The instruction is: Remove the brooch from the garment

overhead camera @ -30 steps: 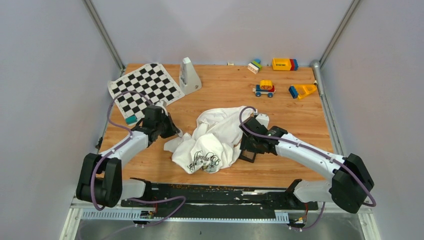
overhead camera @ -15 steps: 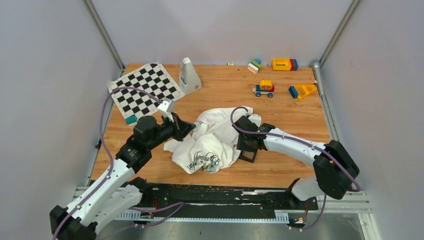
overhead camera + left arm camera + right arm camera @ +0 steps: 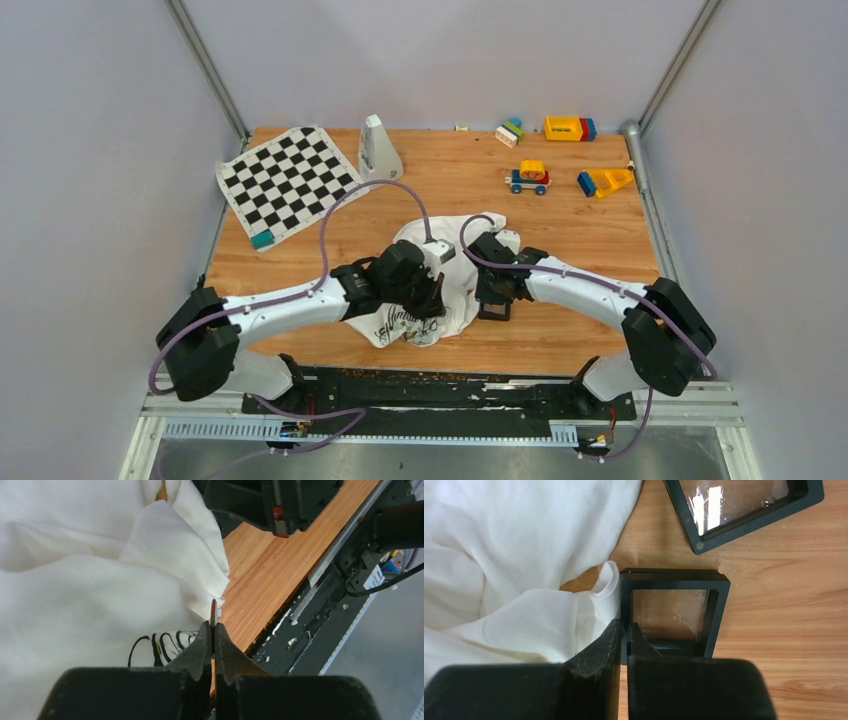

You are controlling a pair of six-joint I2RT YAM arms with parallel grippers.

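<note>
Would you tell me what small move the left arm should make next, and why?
Probably ease the left claw a little away from the garment. Its jaws are closed on a thin sliver clear of the fabric, possibly the brooch; it is already free and moves with the claw.

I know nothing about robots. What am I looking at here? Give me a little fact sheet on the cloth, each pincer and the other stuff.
Garment: white garment, crumpled mid-table, black print showing
Left pincer: shut on a thin piece held above the cloth; cannot tell whether it is the brooch
Right pincer: shut on the rim of a black frame that touches the garment
Second frame: lies apart on the wood
Far side: checkered mat, toy car, toy blocks
</note>
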